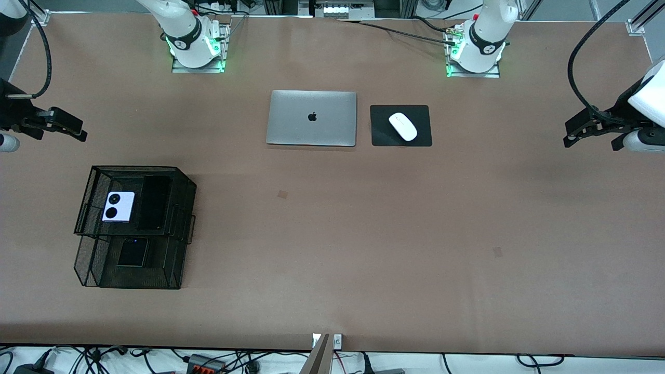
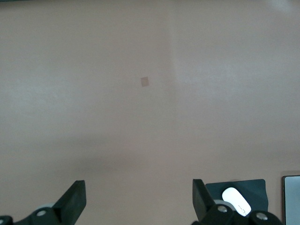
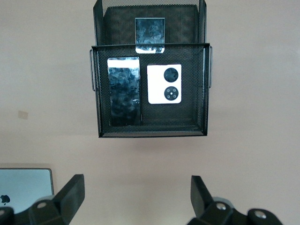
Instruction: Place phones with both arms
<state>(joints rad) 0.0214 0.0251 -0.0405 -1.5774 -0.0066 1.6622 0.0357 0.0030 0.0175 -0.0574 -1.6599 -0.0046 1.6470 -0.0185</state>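
Note:
A black wire-mesh two-tier tray (image 1: 136, 168) stands toward the right arm's end of the table. Its upper tier holds the lilac phone (image 1: 118, 206) with two black circles and, beside it, the long slim black phone (image 1: 154, 202). The small squarish black phone (image 1: 132, 252) lies in the lower tier, nearer the front camera. The right wrist view shows the same tray (image 3: 150, 132), long phone (image 3: 124, 91), lilac phone (image 3: 164, 83) and small black phone (image 3: 150, 33). My right gripper (image 1: 78, 132) (image 3: 137, 197) hangs open and empty over its table end. My left gripper (image 1: 571, 137) (image 2: 139, 199) hangs open and empty over its own end.
A closed silver laptop (image 1: 311, 118) lies mid-table near the arm bases, with a white mouse (image 1: 403, 126) on a black pad (image 1: 423, 137) beside it. The left wrist view catches the mouse (image 2: 236, 201) and a laptop corner (image 2: 291, 199). Bare brown table (image 1: 363, 234) lies between.

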